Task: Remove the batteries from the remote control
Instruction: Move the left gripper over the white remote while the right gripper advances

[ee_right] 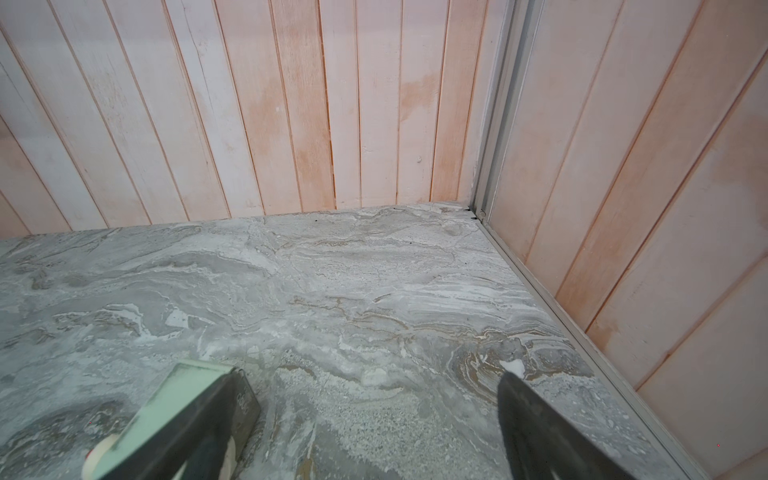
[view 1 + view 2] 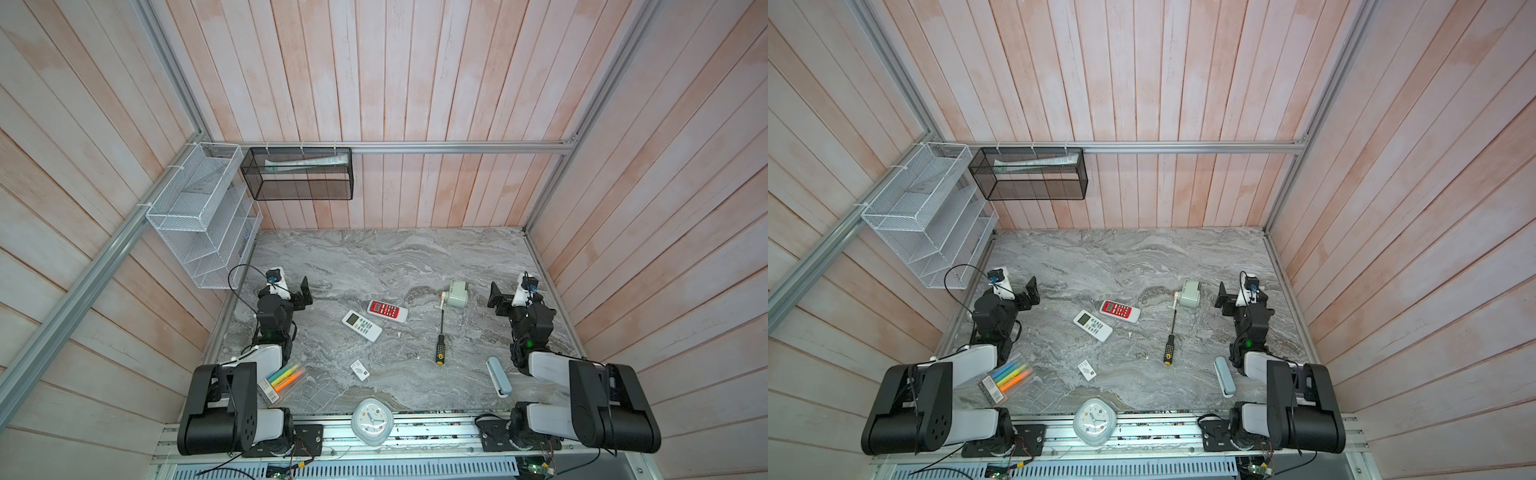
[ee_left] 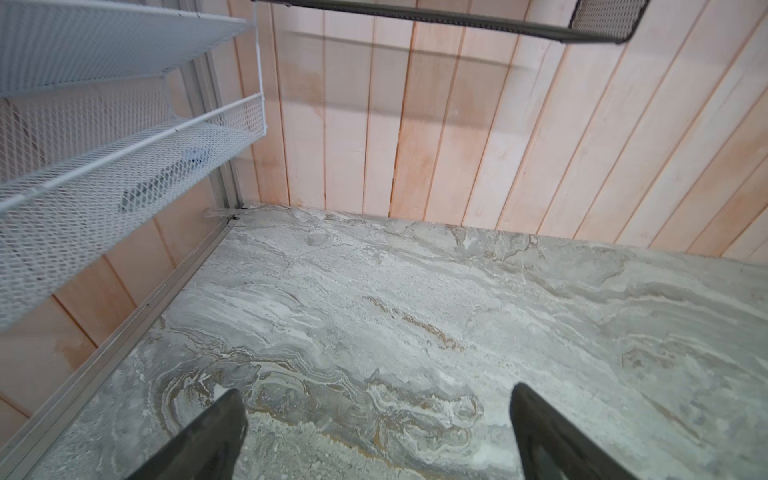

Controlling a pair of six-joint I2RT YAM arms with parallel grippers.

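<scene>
Batteries: none visible in any view. My read is that they're still inside a remote, behind a door on its underside. There are two candidates in both top views, white remote (image 2: 361, 326) and red remote (image 2: 387, 311). Both lie keys-up on the table (image 2: 374, 257), close together; can't tell if they touch, or which one is meant.

Reference is the screwdriver (image 2: 439, 340), tip toward the back wall, handle toward the robot.
- Both remotes sit on the left arm's side of it. The red one is about level with its tip. The white one is level with its shaft and further out.
- Both long axes run crosswise to the screwdriver, skewed so the end nearer it sits closer to the robot. White remote's display end points away from it.
- Left gripper (image 2: 306, 294) is further out on that same side, beyond the white remote. Jaws apart, holding nothing; the left wrist view shows bare marble in the gap.
- Right gripper (image 2: 496, 299) is on the opposite side of the screwdriver, out past its tip. Jaws apart, also holding nothing. Pencil sharpener (image 1: 187, 390) shows behind one finger and stands just past the screwdriver's tip.

Judgement: left arm is nearer both remotes, clearly for white and marginally for red. Gripping across a remote's width means closing roughly parallel to the screwdriver. The remote must be turned over before any door is reachable.
</scene>
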